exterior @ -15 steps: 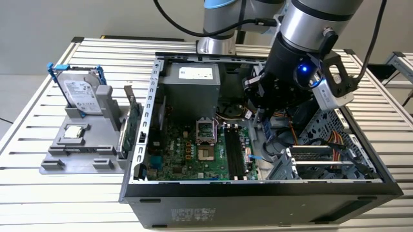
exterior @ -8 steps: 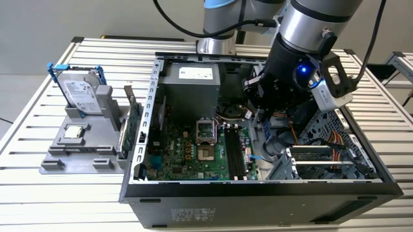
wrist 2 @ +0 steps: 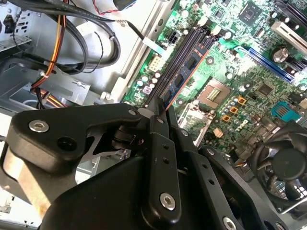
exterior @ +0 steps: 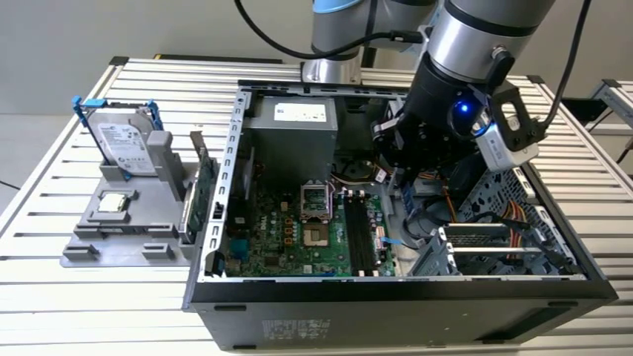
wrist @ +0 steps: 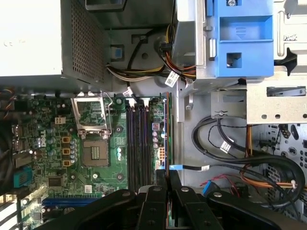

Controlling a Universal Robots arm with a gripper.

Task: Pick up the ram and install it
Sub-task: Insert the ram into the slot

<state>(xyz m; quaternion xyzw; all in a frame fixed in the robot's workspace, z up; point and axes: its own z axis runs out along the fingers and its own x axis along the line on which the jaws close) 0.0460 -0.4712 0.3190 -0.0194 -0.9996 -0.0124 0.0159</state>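
Note:
My gripper (exterior: pixel 401 189) hangs inside the open computer case, over the motherboard's edge by the drive cage. It is shut on the ram (wrist: pixel 166 129), a thin blue stick seen edge-on between the black fingers (wrist: pixel 180 191). In the second wrist view the ram (wrist 2: pixel 188 79) shows as a thin line running out from the gripper (wrist 2: pixel 158 115). The ram runs parallel to the black memory slots (wrist: pixel 136 139), a little to their side, toward the drive cage. Those slots (exterior: pixel 361 237) lie on the board beside the CPU socket (exterior: pixel 314 196). The stick looks held above the board, outside any slot.
A power supply (exterior: pixel 292 126) fills the case's far corner. Bundled cables (wrist: pixel 230 148) and the metal drive cage (exterior: pixel 494 237) crowd the side by the gripper. Outside the case, a hard drive (exterior: pixel 129 144) and a green card (exterior: pixel 203 196) stand in a grey holder (exterior: pixel 118 237).

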